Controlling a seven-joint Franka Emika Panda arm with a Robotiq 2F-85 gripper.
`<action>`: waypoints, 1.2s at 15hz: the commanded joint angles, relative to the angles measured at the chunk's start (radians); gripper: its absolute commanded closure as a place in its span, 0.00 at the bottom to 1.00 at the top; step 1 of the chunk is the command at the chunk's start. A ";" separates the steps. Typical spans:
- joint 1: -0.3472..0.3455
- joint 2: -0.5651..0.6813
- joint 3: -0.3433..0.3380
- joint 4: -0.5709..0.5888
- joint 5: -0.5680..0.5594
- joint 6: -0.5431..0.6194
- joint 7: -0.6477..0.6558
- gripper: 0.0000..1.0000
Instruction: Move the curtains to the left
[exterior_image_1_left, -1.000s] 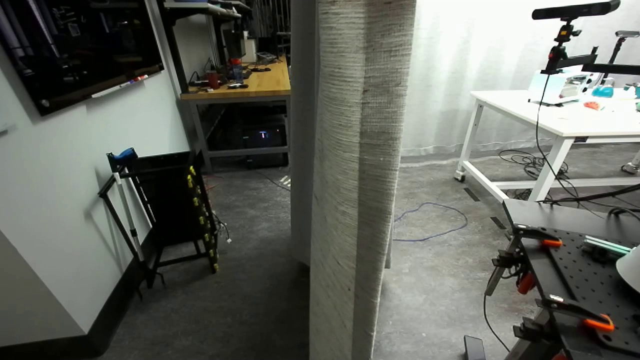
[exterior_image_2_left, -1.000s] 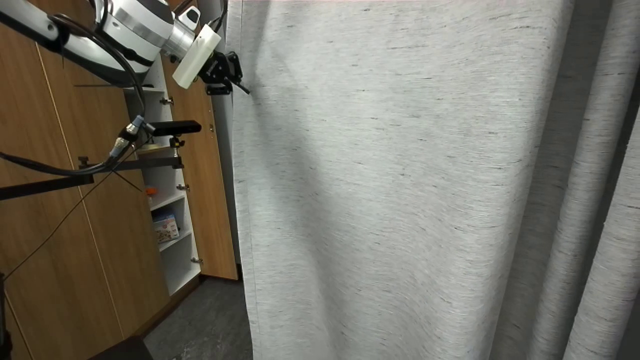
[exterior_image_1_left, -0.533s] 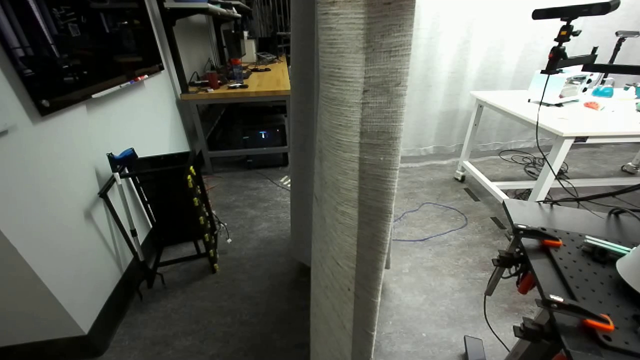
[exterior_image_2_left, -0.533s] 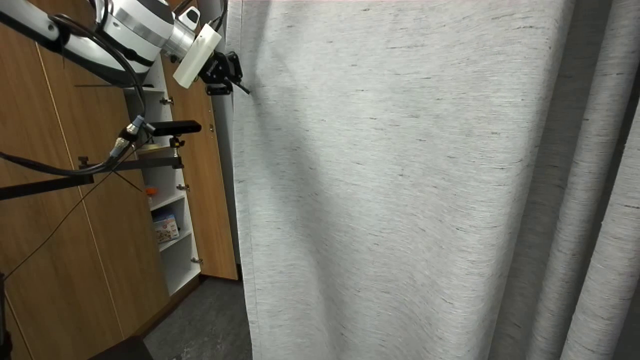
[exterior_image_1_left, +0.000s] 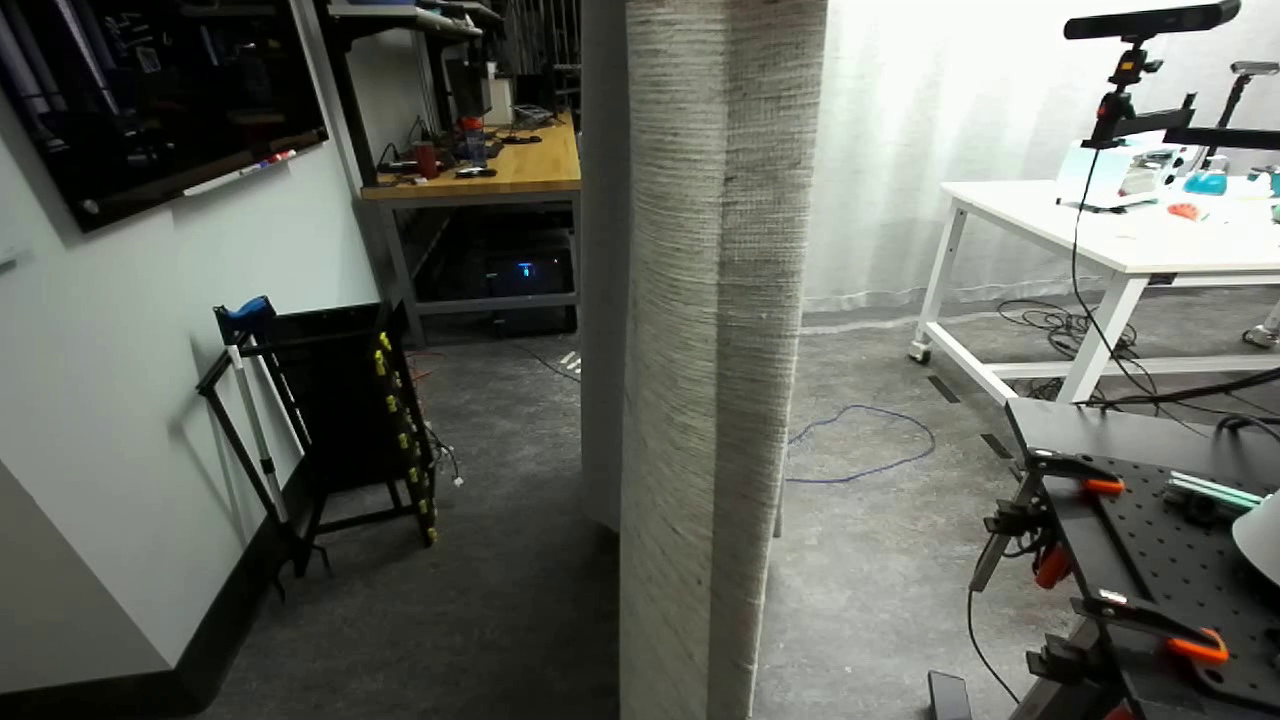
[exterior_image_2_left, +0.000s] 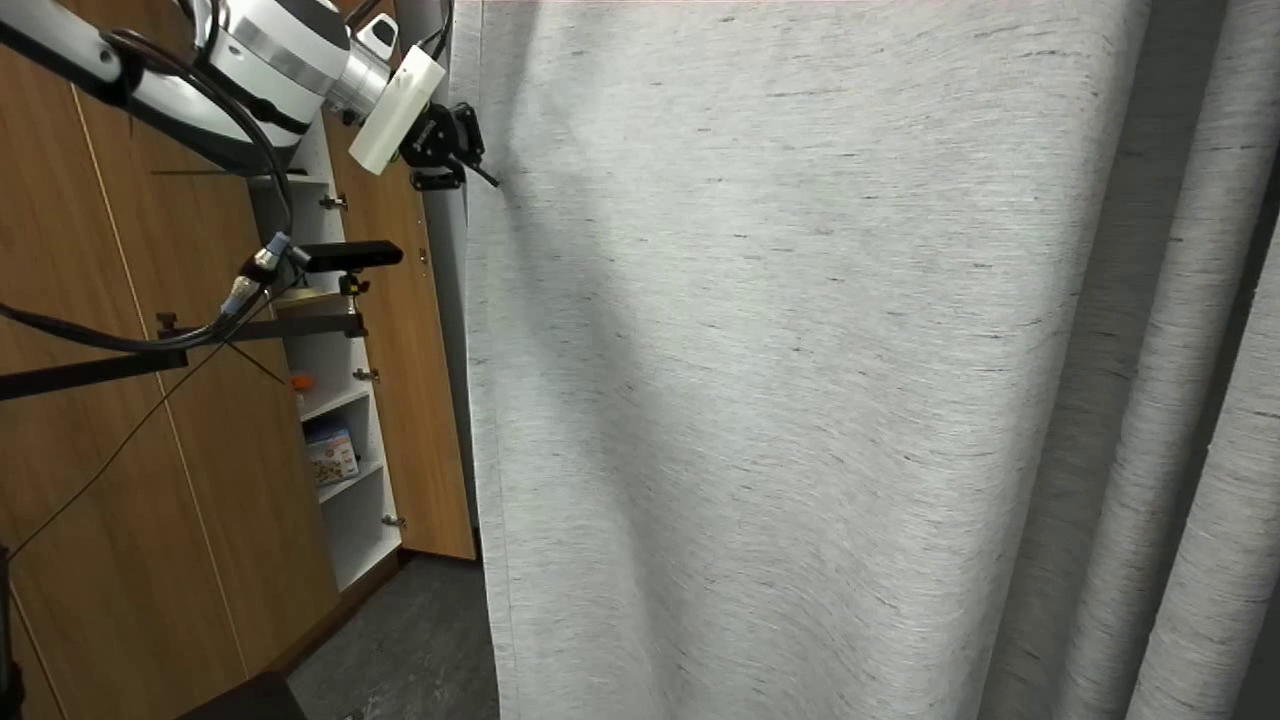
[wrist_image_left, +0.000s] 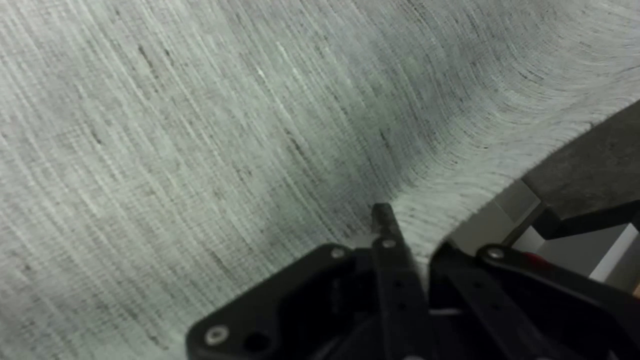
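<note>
A light grey woven curtain (exterior_image_2_left: 780, 330) fills most of an exterior view, with deep folds at its right side. In the other camera outside, the curtain (exterior_image_1_left: 700, 360) hangs edge-on as a narrow column. My gripper (exterior_image_2_left: 478, 165) is at the curtain's left edge, high up. In the wrist view the black fingers of my gripper (wrist_image_left: 414, 232) are closed around the edge of the curtain (wrist_image_left: 225, 140), which runs down between them. The inner finger lies over the cloth; the tip of the far finger is partly hidden by the cloth. The curtain's top is out of view.
A wooden cabinet (exterior_image_2_left: 150, 420) with an open door (exterior_image_2_left: 400, 400) stands behind my arm. A camera on a black mount (exterior_image_2_left: 350, 257) is below the arm. A black pegboard table (exterior_image_1_left: 1180, 560), a white table (exterior_image_1_left: 1080, 230) and a folded black frame (exterior_image_1_left: 340, 400) stand around the curtain.
The curtain has shifted very slightly to the left in both exterior views, with small changes in its folds. My gripper has hardly moved and stays at the curtain's edge.
</note>
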 joint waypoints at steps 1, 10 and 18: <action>0.045 0.084 0.024 -0.053 0.003 0.005 -0.010 0.99; 0.058 0.135 0.048 -0.078 -0.006 -0.033 -0.016 0.58; 0.074 0.578 0.176 -0.035 -0.316 -0.091 0.225 0.00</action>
